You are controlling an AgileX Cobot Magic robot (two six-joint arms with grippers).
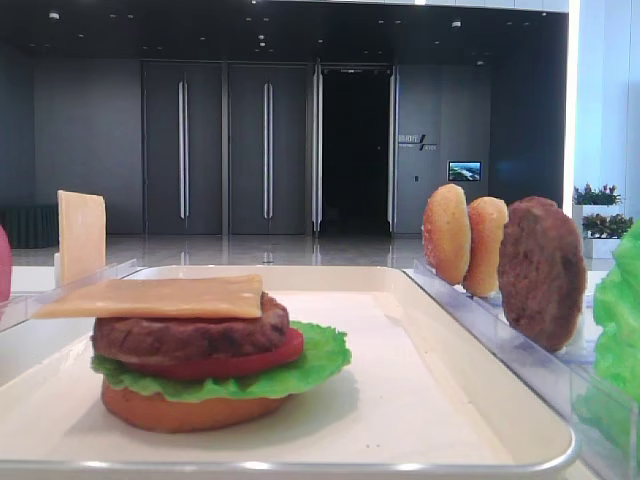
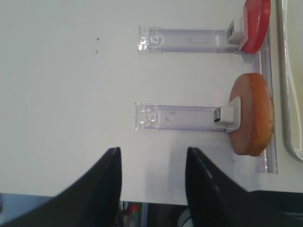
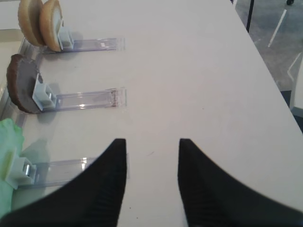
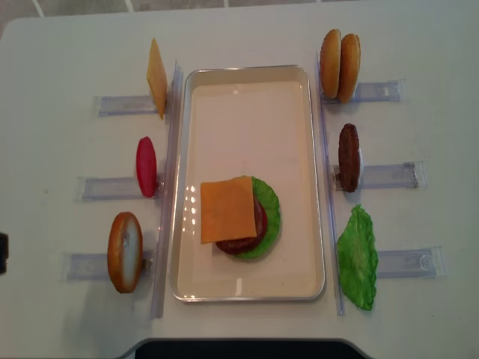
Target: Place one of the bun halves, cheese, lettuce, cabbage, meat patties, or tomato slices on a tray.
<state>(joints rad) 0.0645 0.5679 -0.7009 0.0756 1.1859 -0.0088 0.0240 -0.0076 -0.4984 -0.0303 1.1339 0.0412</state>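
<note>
- Exterior high, low and level with the counter: on the tray [image 1: 520,425], a stack of bun half [image 1: 185,410], lettuce [image 1: 315,365], tomato slice [image 1: 265,362] and meat patty [image 1: 190,335], topped by a cheese slice [image 1: 150,297] lying flat and overhanging toward the tray's left rim. A second cheese slice [image 1: 81,235] upright beyond the tray's far left corner. Past the right rim, two bun halves [image 1: 465,235] on edge, then a patty [image 1: 541,270] on edge, then green lettuce [image 1: 618,320] at the frame's right edge. No gripper in sight.
- Right wrist: right gripper [image 3: 152,163] over bare counter [image 3: 199,71], fingers well apart, nothing between them. Along the left, clear plastic rails [image 3: 90,100] carrying two buns [image 3: 40,21], a patty [image 3: 21,82] and lettuce [image 3: 10,156].
- Left wrist: left gripper [image 2: 152,172] near the counter's edge, fingers spread wide, holding nothing. Ahead on the right, a bun half [image 2: 253,113] on edge against a rail clip, a red tomato slice [image 2: 255,23] beyond it.
- Realsense overhead: stack in the near half of the tray [image 4: 247,295], cheese [image 4: 227,209] uppermost and shifted toward the left rim. Left of the tray: cheese [image 4: 156,77], tomato [image 4: 146,166], bun [image 4: 124,251]. Right of the tray: two buns [image 4: 340,55], patty [image 4: 349,157], lettuce [image 4: 358,258].
</note>
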